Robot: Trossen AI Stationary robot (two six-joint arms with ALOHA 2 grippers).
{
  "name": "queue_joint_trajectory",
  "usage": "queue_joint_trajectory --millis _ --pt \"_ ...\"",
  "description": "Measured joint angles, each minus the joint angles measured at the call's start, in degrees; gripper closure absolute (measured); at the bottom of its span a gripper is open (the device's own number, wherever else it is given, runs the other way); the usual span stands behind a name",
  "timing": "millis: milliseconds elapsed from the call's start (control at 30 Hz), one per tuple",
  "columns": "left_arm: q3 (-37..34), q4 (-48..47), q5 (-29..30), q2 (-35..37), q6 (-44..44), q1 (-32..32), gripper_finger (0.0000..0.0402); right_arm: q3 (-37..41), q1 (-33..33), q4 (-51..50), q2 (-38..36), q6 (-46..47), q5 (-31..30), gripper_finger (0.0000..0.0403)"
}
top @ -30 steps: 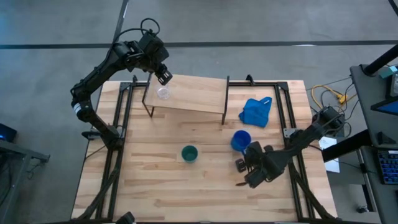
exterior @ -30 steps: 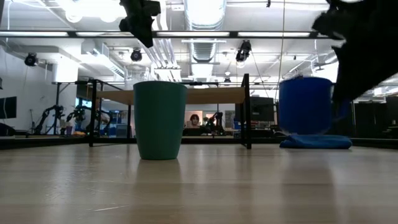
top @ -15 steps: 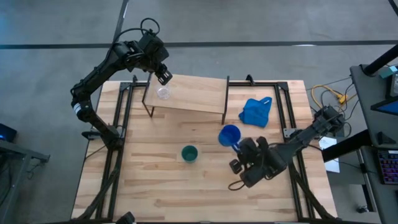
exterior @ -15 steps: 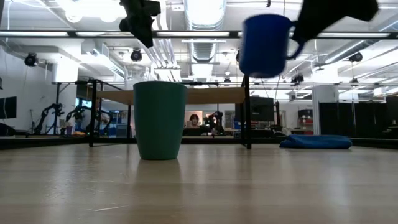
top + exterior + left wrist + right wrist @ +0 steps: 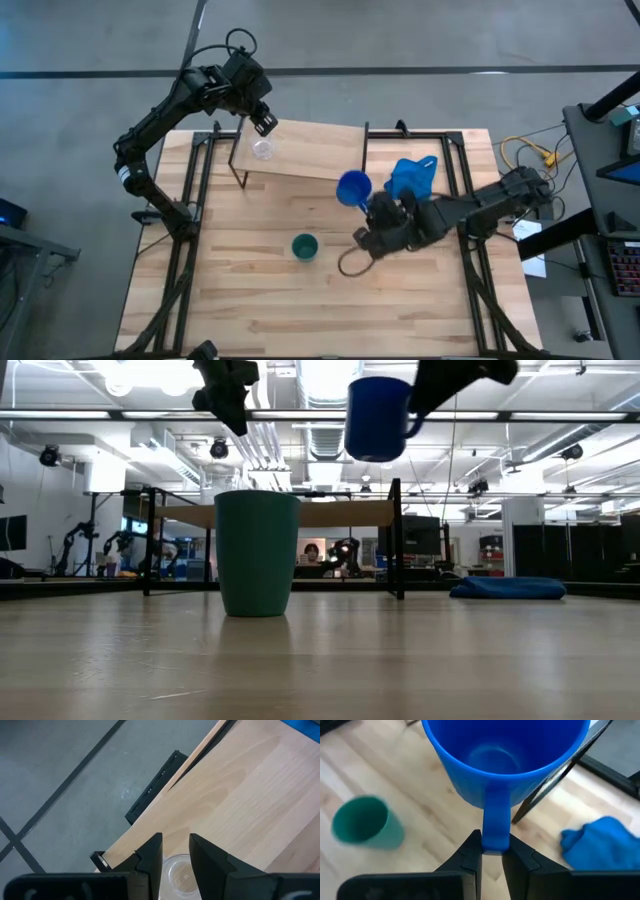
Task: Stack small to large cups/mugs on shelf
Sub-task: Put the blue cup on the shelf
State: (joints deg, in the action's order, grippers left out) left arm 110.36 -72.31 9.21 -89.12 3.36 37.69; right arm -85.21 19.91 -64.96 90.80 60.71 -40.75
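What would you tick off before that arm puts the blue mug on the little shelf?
1. Grip on the blue mug: right gripper pinches its handle. Ok.
2. Mug lifted clear of the table: hangs high in the low view. Ok.
3. Mug upright: opening faces up. Ok.
4. Clear glass cup already on the shelf. Ok.
5. Left gripper over the glass, clear of the shelf middle. Ok.
6. Green cup standing apart. Ok.

shelf (image 5: 310,150) middle bare, glass cup (image 5: 262,150) left

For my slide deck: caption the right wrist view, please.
Right pincer grips the blue mug by its handle, above the table.
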Motion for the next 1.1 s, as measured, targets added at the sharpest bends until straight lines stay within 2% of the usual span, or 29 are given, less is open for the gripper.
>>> queue_joint_trajectory --millis 400,767,933,1100 --pt "0.0 0.4 0.0 0.0 0.0 -0.1 0.0319 -0.5 -9.3 19.3 0.0 -20.2 0.0 0.0357" --pt "-0.1 1.6 0.0 0.0 0.0 -0.2 0.0319 -0.2 -13.6 22.1 0.1 -22.5 0.8 0.0357" --pt "-0.1 1.8 0.0 0.0 0.0 -0.2 0.0319 -0.2 -15.7 26.0 0.1 -27.7 7.1 0.0357" --pt "0.1 1.8 0.0 0.0 0.0 -0.3 0.0319 -0.1 -17.8 27.1 0.1 -28.4 7.9 0.0356"
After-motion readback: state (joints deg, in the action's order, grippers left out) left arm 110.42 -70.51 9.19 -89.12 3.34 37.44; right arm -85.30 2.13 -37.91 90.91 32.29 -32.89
